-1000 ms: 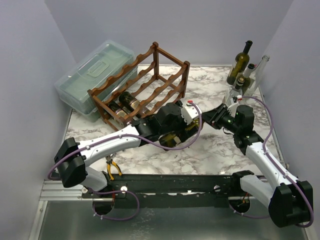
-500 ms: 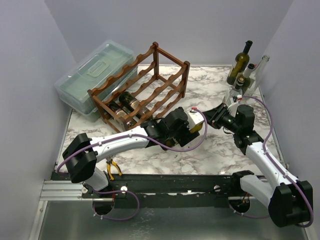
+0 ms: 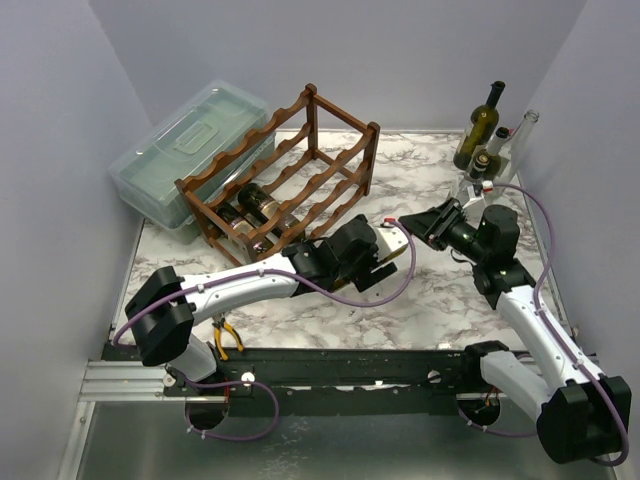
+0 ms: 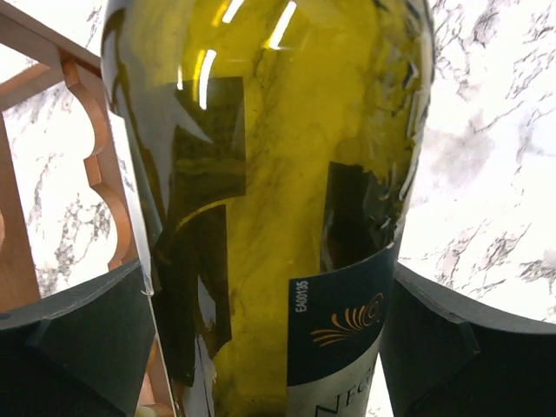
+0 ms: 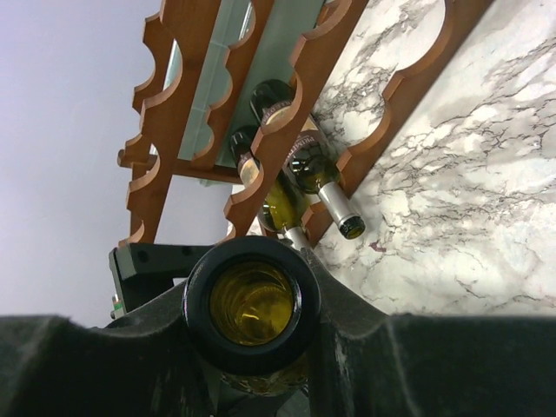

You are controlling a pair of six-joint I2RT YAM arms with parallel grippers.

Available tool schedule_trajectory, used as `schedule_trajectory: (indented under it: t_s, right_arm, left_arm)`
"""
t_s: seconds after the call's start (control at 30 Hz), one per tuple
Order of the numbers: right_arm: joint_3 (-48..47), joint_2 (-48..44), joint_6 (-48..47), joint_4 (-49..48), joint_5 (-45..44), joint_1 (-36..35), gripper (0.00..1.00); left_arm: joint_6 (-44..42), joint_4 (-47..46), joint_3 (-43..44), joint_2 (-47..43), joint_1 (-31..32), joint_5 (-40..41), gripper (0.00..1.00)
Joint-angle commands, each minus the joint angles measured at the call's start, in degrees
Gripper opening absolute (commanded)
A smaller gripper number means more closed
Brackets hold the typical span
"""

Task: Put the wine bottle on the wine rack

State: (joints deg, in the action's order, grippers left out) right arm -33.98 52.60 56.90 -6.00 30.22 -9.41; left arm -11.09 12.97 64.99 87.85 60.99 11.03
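An olive-green wine bottle point(image 4: 261, 174) with a dark blue and white label fills the left wrist view. My left gripper point(image 4: 269, 347) is closing on its body, one black finger on each side. In the right wrist view my right gripper point(image 5: 252, 326) is shut around the bottle's neck, just below its open mouth point(image 5: 252, 304). In the top view the bottle point(image 3: 390, 257) lies level between the left gripper point(image 3: 372, 262) and right gripper point(image 3: 412, 222), mostly hidden by them. The dark wooden wine rack point(image 3: 225, 165) stands to the left behind it, apart from it.
Two or three bottles point(image 3: 262, 203) lie in the rack's lowest tier, necks pointing toward me point(image 5: 334, 204). A translucent lidded box point(image 3: 185, 150) sits behind the rack. Upright bottles point(image 3: 478, 128) stand at the back right. Yellow-handled pliers point(image 3: 225, 338) lie at the front left.
My left gripper has come down a little around the bottle, near the rack's front. My right gripper has stayed shut on the bottle's neck.
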Motion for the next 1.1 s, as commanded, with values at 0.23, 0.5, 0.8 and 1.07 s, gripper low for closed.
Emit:
schedule_trajectory:
  t_s: [0.23, 0.5, 0.8, 1.07]
  right_arm:
    - [-4.4, -1.3, -5.6, 7.2, 4.5, -0.3, 0.18]
    - [-12.9, -0.6, -23.3, 27.4, 0.2, -0.3, 0.54]
    - [-28.0, -1.4, -38.5, 44.7, -8.5, -0.3, 0.74]
    - [-35.0, 0.4, -46.0, 55.4, 4.2, -1.5, 0.77]
  left_arm:
    - [-7.1, 0.4, -1.9, -3.7, 0.5, 6.3, 0.13]
    - [-14.4, -3.2, -6.1, -8.5, 2.6, 8.6, 0.0]
    - [-26.9, -12.7, -15.8, -15.8, 7.4, 8.7, 0.0]
    - [-37.3, -19.2, -22.9, -21.2, 9.2, 9.7, 0.0]
